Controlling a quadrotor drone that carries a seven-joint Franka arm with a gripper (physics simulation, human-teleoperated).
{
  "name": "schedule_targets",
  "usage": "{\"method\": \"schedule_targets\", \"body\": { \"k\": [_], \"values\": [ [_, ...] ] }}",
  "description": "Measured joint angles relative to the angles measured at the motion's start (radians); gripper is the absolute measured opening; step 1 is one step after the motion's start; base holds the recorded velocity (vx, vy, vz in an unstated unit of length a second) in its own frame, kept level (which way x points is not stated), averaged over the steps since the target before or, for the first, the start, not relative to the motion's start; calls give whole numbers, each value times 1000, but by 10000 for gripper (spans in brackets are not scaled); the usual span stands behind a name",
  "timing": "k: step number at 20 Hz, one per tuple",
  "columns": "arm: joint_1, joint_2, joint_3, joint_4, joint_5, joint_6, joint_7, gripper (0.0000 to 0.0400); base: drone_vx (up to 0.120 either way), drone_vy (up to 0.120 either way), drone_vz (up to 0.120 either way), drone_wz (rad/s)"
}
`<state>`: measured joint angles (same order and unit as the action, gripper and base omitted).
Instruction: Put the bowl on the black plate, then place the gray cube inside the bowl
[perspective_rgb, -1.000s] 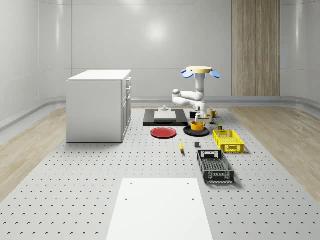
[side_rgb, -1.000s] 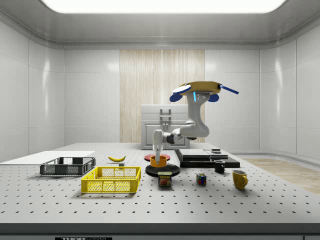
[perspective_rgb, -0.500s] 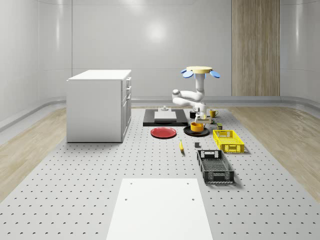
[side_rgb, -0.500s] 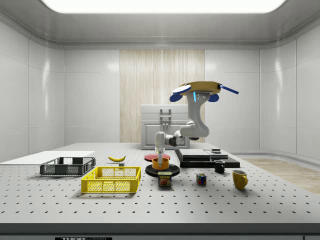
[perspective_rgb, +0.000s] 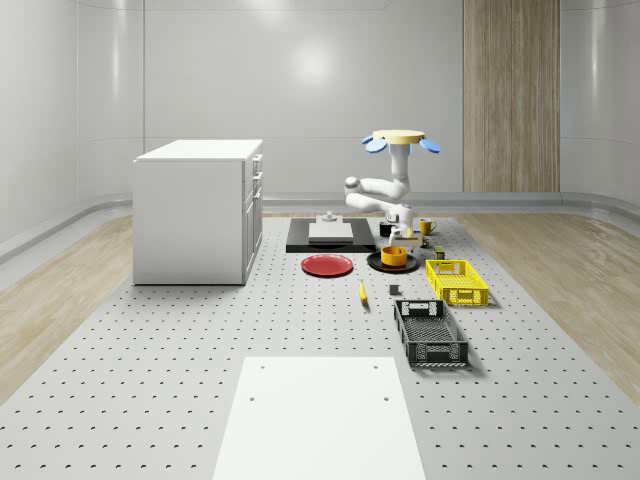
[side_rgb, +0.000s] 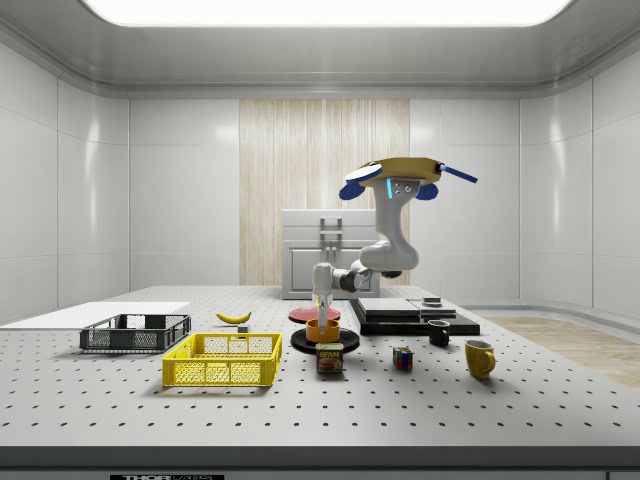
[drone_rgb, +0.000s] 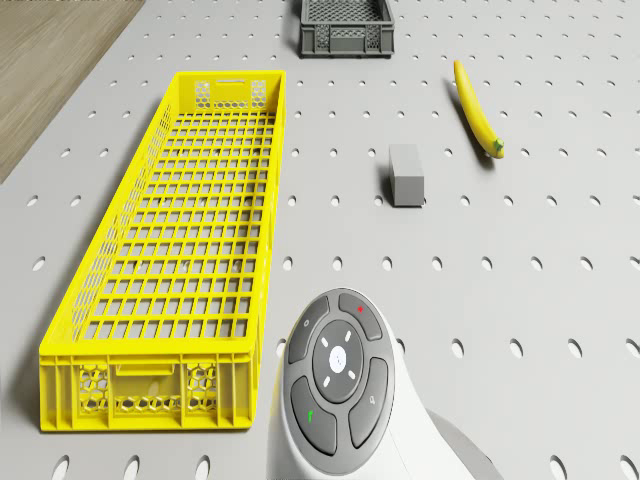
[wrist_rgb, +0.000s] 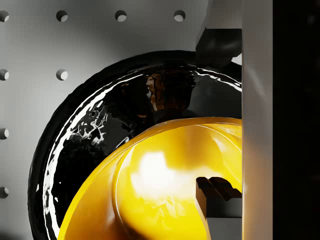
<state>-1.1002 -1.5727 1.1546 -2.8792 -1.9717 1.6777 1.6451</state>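
The orange bowl (perspective_rgb: 394, 256) (side_rgb: 322, 330) sits on the black plate (perspective_rgb: 376, 264) (side_rgb: 300, 343) (wrist_rgb: 85, 130). My gripper (perspective_rgb: 400, 233) (side_rgb: 321, 304) (wrist_rgb: 219, 120) hangs just above the bowl's (wrist_rgb: 160, 185) rim, open, with one fingertip (wrist_rgb: 220, 45) outside the rim and the other inside it. The gray cube (perspective_rgb: 394, 290) (drone_rgb: 405, 174) lies on the table between the banana and the yellow crate, nearer the camera than the plate in the whole-scene view. The drone (perspective_rgb: 405, 141) (side_rgb: 405, 172) hovers over the table just behind the plate, arm (drone_rgb: 335, 390) reaching down.
A yellow crate (perspective_rgb: 457, 281) (drone_rgb: 180, 260), a dark crate (perspective_rgb: 430, 333) (drone_rgb: 345, 25) and a banana (perspective_rgb: 362, 292) (drone_rgb: 476, 108) lie near the cube. A red plate (perspective_rgb: 327, 265), a black platform (perspective_rgb: 300, 244) and a white cabinet (perspective_rgb: 200, 210) stand to the whole-scene view's left. A can (side_rgb: 330, 358) and mug (side_rgb: 479, 357) sit nearby.
The bowl has come down onto the black plate, a little toward the side view's right. The fingers have parted off its rim, and the drone sits slightly higher.
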Motion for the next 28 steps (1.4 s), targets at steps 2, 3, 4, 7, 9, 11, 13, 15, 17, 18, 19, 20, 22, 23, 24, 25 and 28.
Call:
{"method": "schedule_targets", "body": {
  "k": [2,3,4,7,9,11,13,15,17,18,19,20,22,23,24,25,28],
  "values": [
    [3,2,0,-2,0,-3,-1,366,120,-120,80,0],
    [4,4,1,-3,-1,-5,-2,373,120,-120,0,0],
    [6,5,1,-3,-1,-6,-3,379,120,-120,0,0],
    [8,9,0,-4,-2,-10,-4,390,120,-120,0,0],
    [10,11,0,-5,-3,-13,-5,394,120,-120,0,0],
    [11,14,0,-5,-4,-16,-6,396,120,-100,0,0],
    [13,16,-1,-6,-5,-18,-7,398,120,0,0,0],
    [14,19,-1,-6,-6,-20,-8,399,120,0,0,0],
    [15,21,-2,-6,-7,-22,-9,399,120,0,0,0],
    [16,22,-2,-6,-8,-24,-9,399,120,0,0,0],
    [16,23,-2,-6,-8,-25,-9,400,120,0,0,0],
    [17,24,-2,-6,-9,-26,-10,400,120,0,0,0],
    [18,26,-3,-7,-10,-28,-11,400,120,0,0,0],
    [18,27,-3,-7,-10,-29,-11,400,120,0,0,0],
    [19,28,-3,-7,-11,-30,-11,400,120,0,0,0],
    [19,30,-3,-7,-11,-31,-12,400,120,0,0,0],
    [20,32,-4,-7,-12,-33,-13,400,120,0,0,0]
  ]
}}
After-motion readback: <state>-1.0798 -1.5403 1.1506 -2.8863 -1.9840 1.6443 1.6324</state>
